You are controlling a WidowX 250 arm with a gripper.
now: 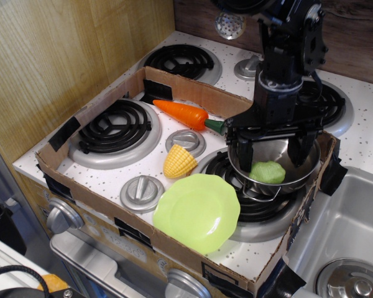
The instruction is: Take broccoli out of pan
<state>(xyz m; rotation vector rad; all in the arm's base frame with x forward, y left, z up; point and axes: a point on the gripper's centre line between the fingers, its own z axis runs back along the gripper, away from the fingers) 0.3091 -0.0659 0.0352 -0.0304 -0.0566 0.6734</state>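
Note:
The broccoli (267,172), a small pale-green lumpy toy, lies inside the shiny steel pan (300,176) on the front right burner. My black gripper (271,151) hangs over the pan, open. One finger (243,153) is at the pan's left rim and the other finger (299,148) is inside near the right side. The broccoli lies just below and between them, and I cannot tell whether they touch it.
A lime-green scalloped plate (198,211) lies in front of the pan. A yellow corn cob (179,161) and an orange carrot (182,113) lie to the left. A cardboard wall (105,202) rings the stove. A sink (348,236) is at the right.

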